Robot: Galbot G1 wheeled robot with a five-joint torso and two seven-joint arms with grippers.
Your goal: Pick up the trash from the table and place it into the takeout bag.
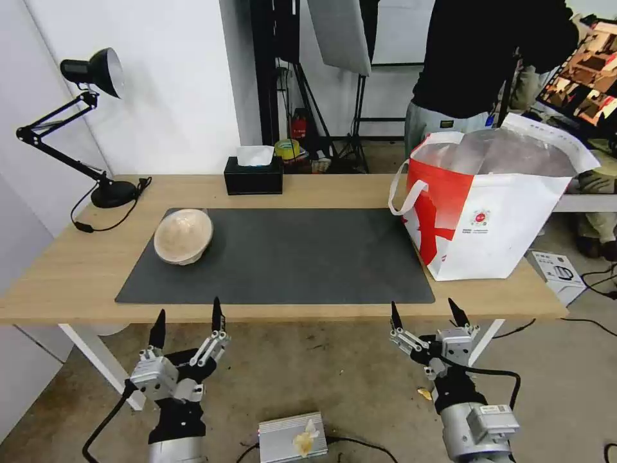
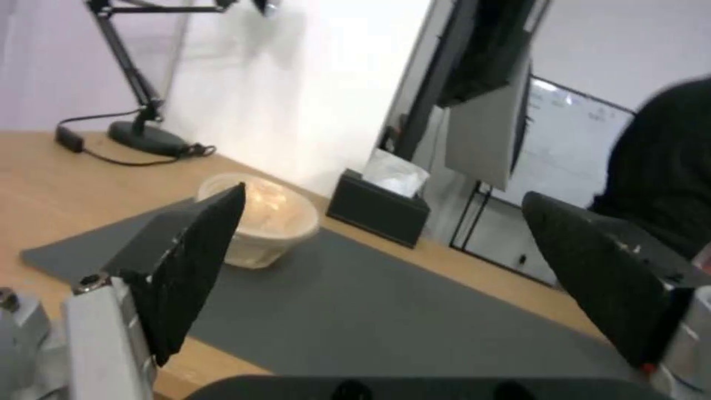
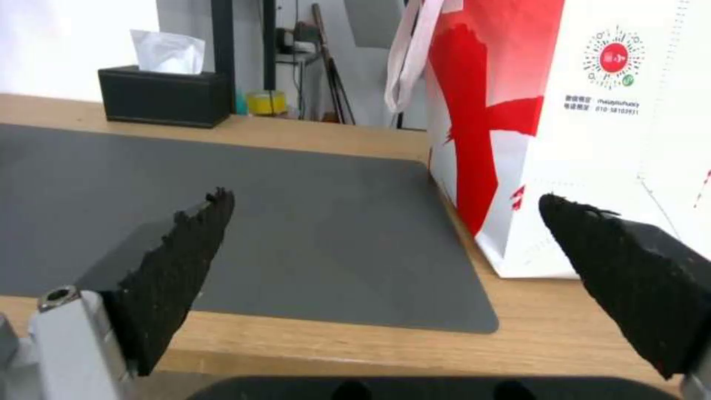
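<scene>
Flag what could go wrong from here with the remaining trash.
1. The beige domed bowl is wide and rounded; the open left gripper might slip off it.
2. The takeout bag overhangs the table edge on the right; a nudge could tip it.
3. Right gripper sits near the bag's base.

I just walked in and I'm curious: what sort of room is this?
Probably a lab or studio set up as an office desk. A wooden table holds a desk lamp and tissue box, while light stands and cables crowd the bare floor behind.
</scene>
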